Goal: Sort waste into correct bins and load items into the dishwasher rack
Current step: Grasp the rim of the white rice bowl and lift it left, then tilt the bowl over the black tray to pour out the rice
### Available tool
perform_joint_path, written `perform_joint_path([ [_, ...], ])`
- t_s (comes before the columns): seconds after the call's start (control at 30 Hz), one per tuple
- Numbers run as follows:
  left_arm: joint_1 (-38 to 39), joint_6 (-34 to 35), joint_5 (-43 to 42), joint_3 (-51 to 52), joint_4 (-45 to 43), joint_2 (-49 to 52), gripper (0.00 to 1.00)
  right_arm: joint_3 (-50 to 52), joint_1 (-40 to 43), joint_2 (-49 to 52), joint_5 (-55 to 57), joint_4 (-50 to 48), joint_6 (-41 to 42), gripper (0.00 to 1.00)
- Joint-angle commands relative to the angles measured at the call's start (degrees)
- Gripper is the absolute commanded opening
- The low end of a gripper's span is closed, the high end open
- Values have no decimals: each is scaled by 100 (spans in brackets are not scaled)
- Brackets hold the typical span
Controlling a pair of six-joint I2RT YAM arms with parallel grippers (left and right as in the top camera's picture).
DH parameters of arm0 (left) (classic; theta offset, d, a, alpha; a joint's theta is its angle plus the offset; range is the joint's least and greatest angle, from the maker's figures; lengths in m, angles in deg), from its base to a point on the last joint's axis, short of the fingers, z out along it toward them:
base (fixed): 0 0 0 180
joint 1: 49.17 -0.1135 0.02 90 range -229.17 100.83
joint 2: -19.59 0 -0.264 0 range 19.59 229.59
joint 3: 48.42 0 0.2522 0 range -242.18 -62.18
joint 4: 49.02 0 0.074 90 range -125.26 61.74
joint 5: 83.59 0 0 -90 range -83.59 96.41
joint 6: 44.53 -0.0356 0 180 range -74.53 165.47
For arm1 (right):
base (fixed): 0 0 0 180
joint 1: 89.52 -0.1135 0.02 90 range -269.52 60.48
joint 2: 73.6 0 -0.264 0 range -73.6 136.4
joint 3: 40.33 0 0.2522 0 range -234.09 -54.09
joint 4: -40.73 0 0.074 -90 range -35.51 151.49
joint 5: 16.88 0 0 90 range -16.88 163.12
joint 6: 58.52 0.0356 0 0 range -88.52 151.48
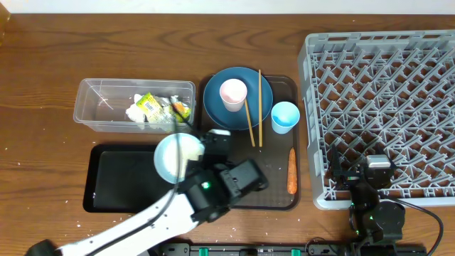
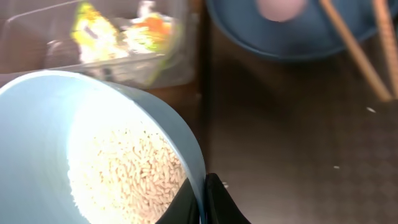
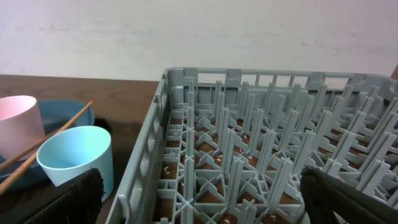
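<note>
Where the bench (image 1: pixel 43 71) runs out on the right, the grey dishwasher rack (image 1: pixel 384 107) is parked. The right gripper (image 3: pixel 199 205) is held wide open over the rack's near rim, with nothing gripped.

Just left of the rack, a dark brown serving tray (image 1: pixel 277 192) is laid out. Further left, the shallow black tray (image 1: pixel 121 185) is set on the near side and the clear tub (image 1: pixel 92 107) behind it. The yellow-green wrapper (image 1: pixel 149 105) and the crumpled white paper (image 1: pixel 136 112) are already dumped in the tub.

The dark blue plate (image 1: pixel 217 107) is sat at the brown tray's far-left corner, and the pink cup (image 1: pixel 233 94) is stood upright on it. The light blue bowl (image 1: pixel 174 156) is clamped by its rim in the left gripper (image 2: pixel 202 199) and held tilted above the black tray's far-right corner, beside the tub.

The light blue cup (image 1: pixel 284 116) is placed just right of the plate. The 2 chopsticks (image 1: pixel 259 107) are laid across the plate's right edge. The carrot (image 1: pixel 291 171) is left near the brown tray's right side. Rice (image 2: pixel 130 180) is piled inside the bowl, lol.
</note>
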Motion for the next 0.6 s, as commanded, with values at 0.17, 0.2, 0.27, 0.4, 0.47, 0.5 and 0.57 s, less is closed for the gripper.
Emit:
perform_joint_path([
  [0.17, -940, -162, -120, 22, 496, -802, 6, 4, 55, -31, -2, 22, -22, 99],
  [0.2, -1073, -273, -286, 22, 496, -863, 6, 4, 55, -31, -2, 22, -22, 99],
  [0.27, -1412, -496, -680, 22, 496, -990, 6, 4, 55, -31, -2, 22, -24, 99],
  [0.4, -2107, -962, -1410, 22, 494, -1143, 6, 4, 55, -31, -2, 22, -22, 99],
  [0.47, -2428, -1200, -1766, 22, 492, -1174, 6, 4, 55, -31, -2, 22, -22, 99],
  [0.5, -2597, -1342, -1965, 22, 481, -1174, 6, 4, 55, -31, -2, 22, -22, 99],
  [0.57, -2957, -1729, -2494, 22, 428, -1169, 6, 4, 55, -31, -2, 22, -22, 99],
])
